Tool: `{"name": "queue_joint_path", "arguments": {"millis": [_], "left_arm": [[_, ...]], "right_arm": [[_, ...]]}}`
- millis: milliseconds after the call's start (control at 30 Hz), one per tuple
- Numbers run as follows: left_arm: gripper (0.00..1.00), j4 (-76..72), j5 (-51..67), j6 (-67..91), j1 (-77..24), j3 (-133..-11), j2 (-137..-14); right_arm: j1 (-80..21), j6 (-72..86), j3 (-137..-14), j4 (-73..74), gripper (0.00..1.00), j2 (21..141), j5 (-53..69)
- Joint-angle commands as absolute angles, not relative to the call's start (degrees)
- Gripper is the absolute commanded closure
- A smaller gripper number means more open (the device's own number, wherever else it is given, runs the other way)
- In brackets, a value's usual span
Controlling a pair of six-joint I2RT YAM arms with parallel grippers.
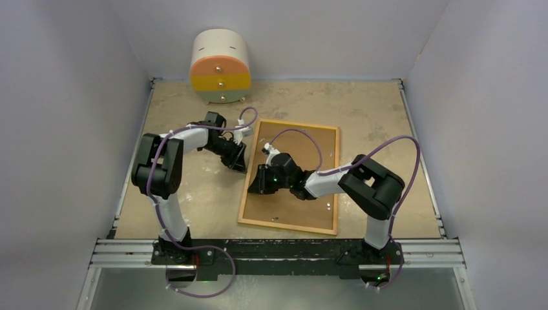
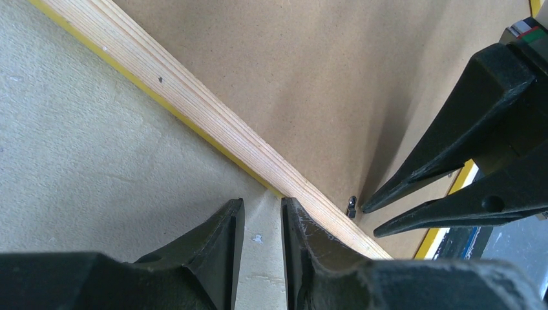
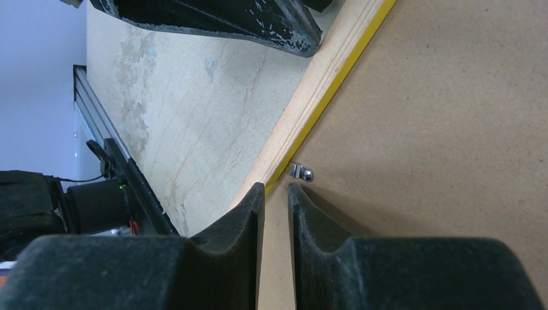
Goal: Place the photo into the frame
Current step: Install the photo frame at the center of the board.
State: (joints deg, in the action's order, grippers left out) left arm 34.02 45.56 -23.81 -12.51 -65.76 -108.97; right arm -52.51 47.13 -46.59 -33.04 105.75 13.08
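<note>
The frame [image 1: 249,187] lies back side up on the table, its light wood rim [image 2: 213,123] showing with a yellow strip along the edge. A brown backing sheet [image 1: 304,194] fills it. The photo is hidden. My left gripper [image 2: 263,203] stands at the frame's left rim, jaws slightly open with only bare table between them; its right finger sits against the wood. My right gripper [image 3: 276,187] hovers over the backing [image 3: 439,129] just inside that same rim [image 3: 323,77], slightly open and empty, its tips beside a small metal tab [image 3: 300,172]. The two grippers face each other closely.
A rounded drawer cabinet [image 1: 220,66] with orange, yellow and green fronts stands at the back left. Grey walls enclose the table on three sides. A metal rail [image 1: 278,253] with the arm bases runs along the near edge.
</note>
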Motion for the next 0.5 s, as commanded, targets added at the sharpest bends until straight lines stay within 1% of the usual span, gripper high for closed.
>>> {"name": "queue_joint_path", "arguments": {"millis": [0,200,467], "left_arm": [[0.71,33.3,45.4,-26.4,-13.7,-65.0,-108.5],[0.71,33.0,45.0,-26.8,-13.9,-64.3,-108.1],[0.71,32.8,45.1,-27.3,-14.1,-63.6,-108.0]], "right_arm": [[-52.8,46.1,-48.6,-32.7,0.79,107.2,12.8],[-52.8,46.3,-48.3,-34.0,0.84,107.2,9.4],[-52.8,46.8,-48.0,-35.8,0.88,108.2,8.8]]}}
